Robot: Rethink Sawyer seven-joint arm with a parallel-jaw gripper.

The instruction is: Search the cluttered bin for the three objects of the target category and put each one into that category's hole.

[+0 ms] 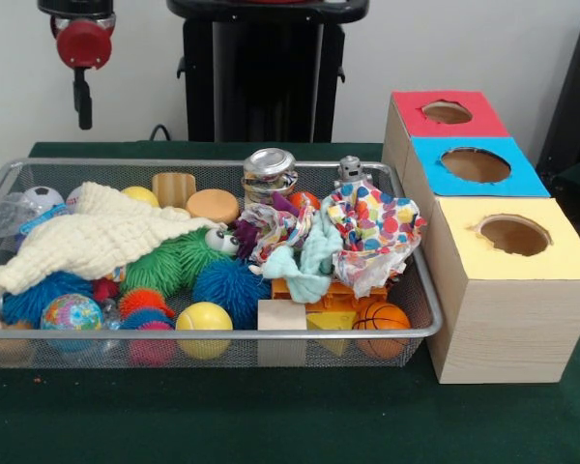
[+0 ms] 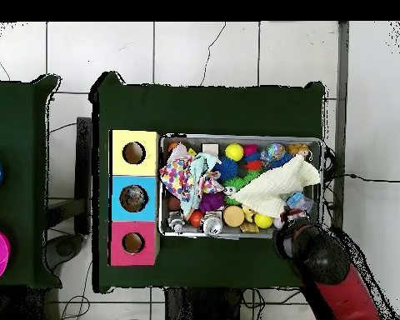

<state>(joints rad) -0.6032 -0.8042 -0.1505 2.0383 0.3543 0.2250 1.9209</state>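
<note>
One mesh bin (image 1: 420, 333), three box holes (red (image 1: 447, 112), blue (image 1: 476, 164), yellow (image 1: 513, 235)), one can (image 1: 269, 174).

surface: dark green table (image 1: 271, 425) | on it: wire-mesh bin (image 1: 420, 333), filled with clutter | just beside it, probably touching: pale wooden box (image 1: 507, 338) with yellow, blue and red hole faces | rest of cloth bare
</note>
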